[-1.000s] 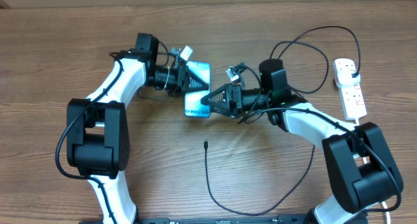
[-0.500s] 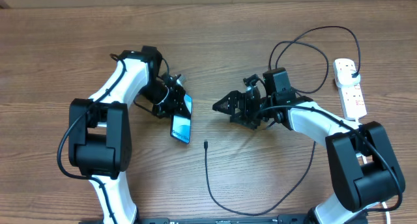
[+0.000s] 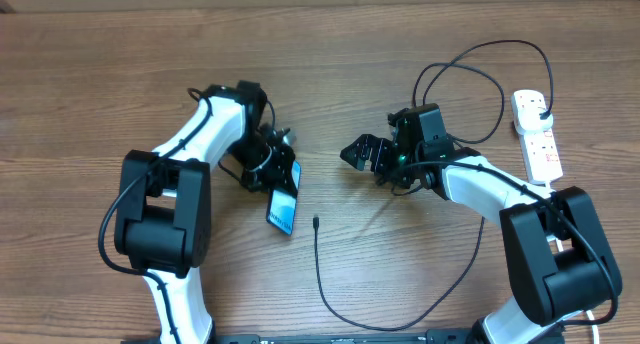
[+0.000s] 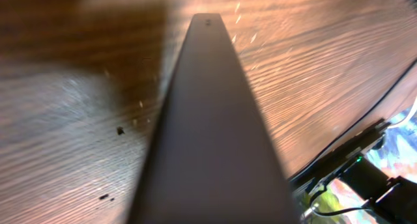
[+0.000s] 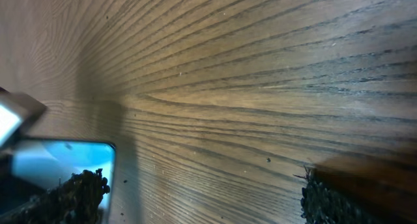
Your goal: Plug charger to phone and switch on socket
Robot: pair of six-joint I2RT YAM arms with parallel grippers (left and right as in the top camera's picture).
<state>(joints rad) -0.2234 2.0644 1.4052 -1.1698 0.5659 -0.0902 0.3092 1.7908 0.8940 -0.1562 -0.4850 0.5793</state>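
My left gripper (image 3: 277,178) is shut on the phone (image 3: 283,208) and holds it tilted on edge just above the table, its blue screen facing right. In the left wrist view the phone's dark edge (image 4: 215,133) fills the middle and hides the fingers. My right gripper (image 3: 352,152) stands open to the right of the phone, apart from it. The right wrist view shows this gripper (image 5: 202,198) with bare wood between its fingertips (image 5: 81,191) and the phone's screen (image 5: 58,162) at lower left. The charger's connector tip (image 3: 315,223) lies on the table just right of the phone. The socket (image 3: 538,144) lies at the far right.
The charger's black cable (image 3: 322,284) runs from the tip toward the front edge, then swings right. More of it loops (image 3: 470,69) behind the right arm to a black plug (image 3: 543,106) in the socket. Both arm bases stand at the front corners.
The left gripper has carried the phone from the middle toward the front and turned it on edge. The right gripper has drawn back to the right, away from the phone.
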